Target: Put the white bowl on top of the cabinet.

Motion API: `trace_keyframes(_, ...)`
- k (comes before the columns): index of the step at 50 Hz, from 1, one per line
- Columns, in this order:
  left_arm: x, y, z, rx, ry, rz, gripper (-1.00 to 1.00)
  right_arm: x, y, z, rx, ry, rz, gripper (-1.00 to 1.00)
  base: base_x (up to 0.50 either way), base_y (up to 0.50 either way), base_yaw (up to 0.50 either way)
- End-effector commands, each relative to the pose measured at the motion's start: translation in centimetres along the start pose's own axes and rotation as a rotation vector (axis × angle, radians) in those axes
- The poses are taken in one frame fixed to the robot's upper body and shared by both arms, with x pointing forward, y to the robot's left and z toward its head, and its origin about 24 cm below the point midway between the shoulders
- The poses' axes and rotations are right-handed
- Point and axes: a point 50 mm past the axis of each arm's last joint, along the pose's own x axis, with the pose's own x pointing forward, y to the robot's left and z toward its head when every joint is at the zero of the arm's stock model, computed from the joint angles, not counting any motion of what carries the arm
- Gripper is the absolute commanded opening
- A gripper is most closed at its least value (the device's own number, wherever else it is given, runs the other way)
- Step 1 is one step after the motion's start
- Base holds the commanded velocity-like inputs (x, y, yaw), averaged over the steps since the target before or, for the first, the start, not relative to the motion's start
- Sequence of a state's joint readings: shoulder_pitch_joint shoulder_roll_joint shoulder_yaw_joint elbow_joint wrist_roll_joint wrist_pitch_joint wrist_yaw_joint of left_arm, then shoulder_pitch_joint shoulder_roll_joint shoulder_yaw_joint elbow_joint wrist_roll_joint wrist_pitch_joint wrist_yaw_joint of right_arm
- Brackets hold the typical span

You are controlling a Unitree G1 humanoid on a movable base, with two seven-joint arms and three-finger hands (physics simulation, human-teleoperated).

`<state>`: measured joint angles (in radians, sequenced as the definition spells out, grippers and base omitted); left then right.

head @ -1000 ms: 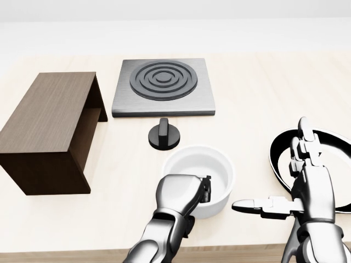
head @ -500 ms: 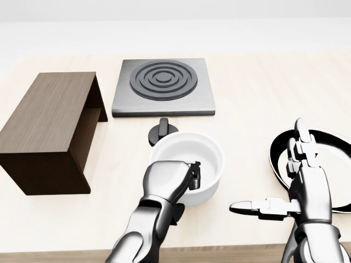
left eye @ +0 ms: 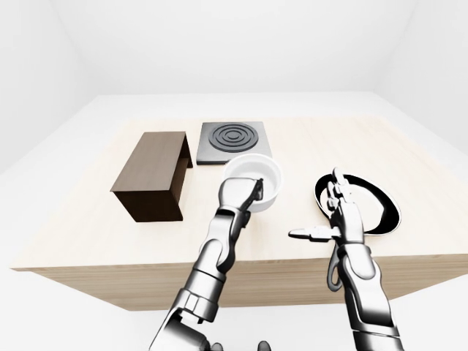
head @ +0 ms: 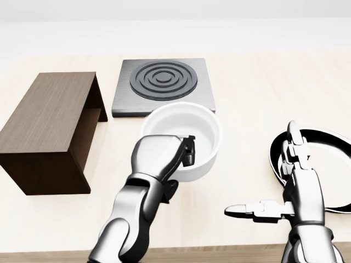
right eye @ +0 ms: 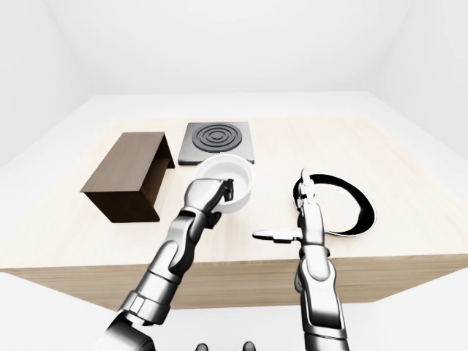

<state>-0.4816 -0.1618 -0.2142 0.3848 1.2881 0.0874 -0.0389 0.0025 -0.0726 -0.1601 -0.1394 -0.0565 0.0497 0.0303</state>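
The white bowl (head: 186, 131) hangs above the light wooden table, held by its near rim in my left hand (head: 184, 152), whose fingers close over the rim. The dark wooden cabinet (head: 46, 123) stands at the left of the head view, its flat top bare. The bowl is to the right of the cabinet, in front of the stove plate. My right hand (head: 274, 186) hovers at the lower right with fingers spread, holding nothing.
A grey stove plate (head: 163, 85) with black rings lies at the top centre. A black frying pan (head: 323, 164) with a white inside sits at the right, behind my right hand. The table's near edge (head: 219, 253) runs along the bottom.
My left hand has lifted the bowl off the table and carried it up and to the left; it now hides the black knob. My right hand has sunk slightly.
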Motion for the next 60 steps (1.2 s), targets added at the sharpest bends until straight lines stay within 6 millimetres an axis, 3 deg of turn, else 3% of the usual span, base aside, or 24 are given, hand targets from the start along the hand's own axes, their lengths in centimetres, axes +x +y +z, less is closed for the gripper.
trace_keyframes(1,0.4,4.5,0.1,0.006,-0.022,0.138,-1.0,-0.3,0.5,-0.3,-0.01,0.004,0.016,1.0,0.0,0.0,0.0)
trace_keyframes(8,0.7,6.5,-0.5,-0.01,-0.02,0.185,-1.0,-0.6,0.9,-0.5,-0.02,0.005,0.029,1.0,0.0,0.0,0.0)
trace_keyframes(24,0.7,8.9,-1.3,0.026,-0.02,0.192,-1.0,-1.0,1.4,-0.8,-0.029,0.018,0.041,1.0,0.0,0.0,0.0)
trace_keyframes(33,0.4,11.9,-2.2,0.091,0.001,0.223,-1.0,-1.2,1.2,-0.5,-0.023,0.011,0.038,1.0,0.0,0.0,0.0)
trace_keyframes(41,-1.2,15.4,-4.5,0.157,0.065,0.278,-1.0,-1.3,0.7,-0.1,-0.012,0.003,0.026,1.0,0.0,0.0,0.0)
trace_keyframes(49,-2.2,17.5,-5.6,0.21,0.109,0.302,-1.0,-1.3,0.6,-0.1,-0.012,0.0,0.025,1.0,0.0,0.0,0.0)
trace_keyframes(60,-1.9,18.4,-7.9,0.158,0.138,0.343,-1.0,-1.3,1.0,-0.2,-0.021,-0.004,0.032,1.0,0.0,0.0,0.0)
